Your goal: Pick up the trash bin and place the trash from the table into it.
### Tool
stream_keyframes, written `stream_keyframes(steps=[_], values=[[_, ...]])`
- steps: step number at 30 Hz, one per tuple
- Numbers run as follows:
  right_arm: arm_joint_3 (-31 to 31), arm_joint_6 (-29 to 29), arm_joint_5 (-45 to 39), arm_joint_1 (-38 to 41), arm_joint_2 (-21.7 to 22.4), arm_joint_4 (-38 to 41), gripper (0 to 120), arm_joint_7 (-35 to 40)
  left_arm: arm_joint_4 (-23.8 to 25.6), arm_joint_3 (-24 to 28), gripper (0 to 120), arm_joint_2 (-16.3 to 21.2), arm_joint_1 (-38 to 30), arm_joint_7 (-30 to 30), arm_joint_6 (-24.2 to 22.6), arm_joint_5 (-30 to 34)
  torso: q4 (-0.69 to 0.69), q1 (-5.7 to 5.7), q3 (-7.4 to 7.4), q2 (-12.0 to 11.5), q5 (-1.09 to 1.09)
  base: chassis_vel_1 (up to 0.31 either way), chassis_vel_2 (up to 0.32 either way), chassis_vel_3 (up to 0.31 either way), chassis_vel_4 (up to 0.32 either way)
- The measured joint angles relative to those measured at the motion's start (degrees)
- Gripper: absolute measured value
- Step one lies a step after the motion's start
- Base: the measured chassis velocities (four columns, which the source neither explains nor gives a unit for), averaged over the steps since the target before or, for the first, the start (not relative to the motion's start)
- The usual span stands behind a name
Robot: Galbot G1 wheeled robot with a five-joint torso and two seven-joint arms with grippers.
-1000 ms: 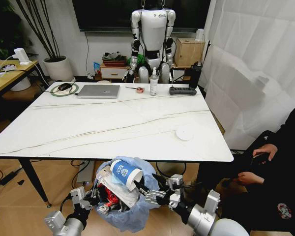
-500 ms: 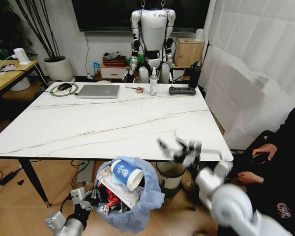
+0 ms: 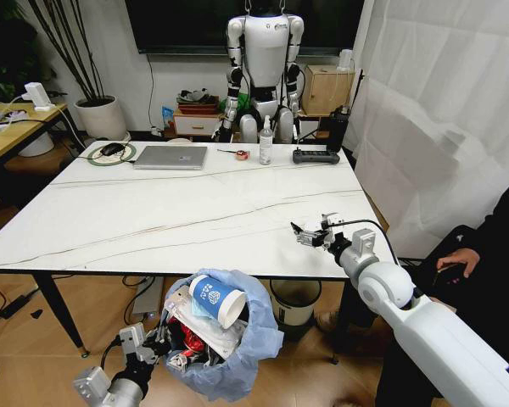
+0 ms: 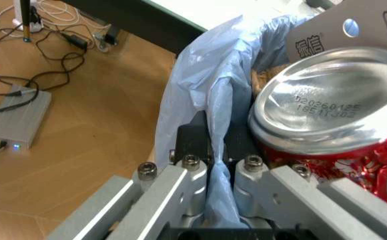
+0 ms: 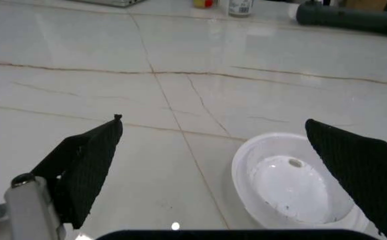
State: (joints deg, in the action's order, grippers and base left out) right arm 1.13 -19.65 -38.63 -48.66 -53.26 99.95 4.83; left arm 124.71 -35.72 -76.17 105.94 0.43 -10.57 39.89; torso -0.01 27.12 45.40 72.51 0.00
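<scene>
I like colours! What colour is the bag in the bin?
Light blue bag, clearest in the left wrist view.

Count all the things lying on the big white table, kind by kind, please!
Laptop: 1
Bottle: 1
Handheld controller: 1
Tape roll: 1
Mouse: 1
Green mat: 1
White lid: 1
Total: 7

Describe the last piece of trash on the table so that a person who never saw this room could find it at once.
Start at the large white marble-look table and go to its near right corner, where the right gripper hovers with open fingers. Between those fingers lies the white lid, a small round shallow disc with a tiny hole. The laptop and white bottle stand far off at the opposite edge.
</scene>
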Motion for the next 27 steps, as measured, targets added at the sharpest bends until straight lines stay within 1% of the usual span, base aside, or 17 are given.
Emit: stream_keyframes(steps=[5,8,11,12,13,14,16,18,19,20,21,24,25,26,27], values=[[-1.17,0.01,0.72,0.60,-0.24,-2.51,100,-1.16,-0.27,0.01,0,0.02,-0.09,0.02,0.05,0.00,-0.01,-0.01,0.00,0.00,0.00,0.000,0.000,0.000,0.000],[-1.52,0.10,1.21,0.77,-0.38,-3.66,97,-1.53,-0.36,0.04,0,0.10,-0.14,0.02,0.05,0.01,-0.01,-0.01,0.00,0.00,0.00,0.000,0.000,0.000,0.000],[-1.74,0.34,1.68,1.11,-0.37,-5.22,84,-1.94,-0.41,0.01,0,0.21,-0.23,0.02,0.06,0.10,-0.01,-0.01,0.00,0.00,0.00,0.000,0.000,0.000,0.000],[-1.75,0.39,1.71,1.17,-0.32,-5.44,82,-2.00,-0.41,0.00,0,0.22,-0.23,0.02,0.06,0.12,-0.01,-0.01,0.00,0.00,0.00,0.000,0.000,0.000,0.000],[-1.77,0.55,1.77,1.27,-0.13,-5.95,75,-2.09,-0.41,-0.01,0,0.30,-0.19,0.02,0.08,0.17,-0.01,-0.01,0.00,0.00,0.00,0.000,0.000,0.000,0.000],[-1.77,0.55,1.77,1.27,-0.13,-5.95,75,-2.09,-0.41,-0.01,0,0.30,-0.19,0.02,0.08,0.17,-0.01,-0.01,0.00,0.00,0.00,0.000,0.000,0.000,0.000],[-1.77,0.80,1.86,1.21,0.18,-6.38,65,-2.22,-0.54,-0.03,0,0.39,-0.23,0.02,0.09,0.21,-0.01,-0.01,0.00,0.00,-0.01,0.000,0.000,0.000,0.000],[-1.76,0.93,1.98,0.98,0.28,-6.48,59,-2.24,-0.59,-0.04,0,0.54,-0.33,0.02,0.10,0.31,-0.01,-0.01,0.00,0.00,0.00,0.000,0.000,0.000,0.000],[-1.76,1.00,2.04,0.91,0.29,-6.50,52,-2.24,-0.62,-0.04,0,0.60,-0.42,0.02,0.11,0.41,-0.01,-0.01,-0.01,0.00,-0.01,0.000,0.000,0.000,0.000],[-1.76,1.00,2.04,0.91,0.29,-6.50,52,-2.24,-0.62,-0.04,0,0.60,-0.42,0.02,0.11,0.41,-0.01,-0.01,-0.01,0.00,-0.01,0.000,0.000,0.000,0.000],[-1.76,1.02,2.04,0.89,0.29,-6.51,49,-2.24,-0.65,-0.04,0,0.64,-0.48,0.02,0.11,0.46,-0.01,-0.01,-0.01,0.01,-0.01,0.000,0.000,0.000,0.000],[-1.80,1.05,2.04,0.82,0.31,-6.53,37,-2.24,-0.76,-0.03,0,0.68,-0.52,0.02,0.11,0.52,-0.01,-0.01,-0.01,0.01,-0.01,0.000,0.000,0.000,0.000],[-1.83,1.09,2.05,0.76,0.31,-6.52,30,-2.24,-0.85,-0.01,0,0.69,-0.56,0.02,0.11,0.53,-0.01,-0.01,-0.01,0.01,-0.01,0.000,0.000,0.000,0.000],[-1.85,1.11,2.04,0.72,0.31,-6.53,29,-2.24,-0.90,0.00,0,0.69,-0.59,0.02,0.11,0.54,0.00,-0.01,-0.01,0.01,-0.01,0.000,0.000,0.000,0.000],[-1.86,1.17,2.05,0.64,0.30,-6.54,24,-2.24,-0.95,0.02,0,0.71,-0.63,0.02,0.11,0.54,0.00,-0.01,-0.01,0.01,-0.01,0.000,0.000,0.000,0.000]])
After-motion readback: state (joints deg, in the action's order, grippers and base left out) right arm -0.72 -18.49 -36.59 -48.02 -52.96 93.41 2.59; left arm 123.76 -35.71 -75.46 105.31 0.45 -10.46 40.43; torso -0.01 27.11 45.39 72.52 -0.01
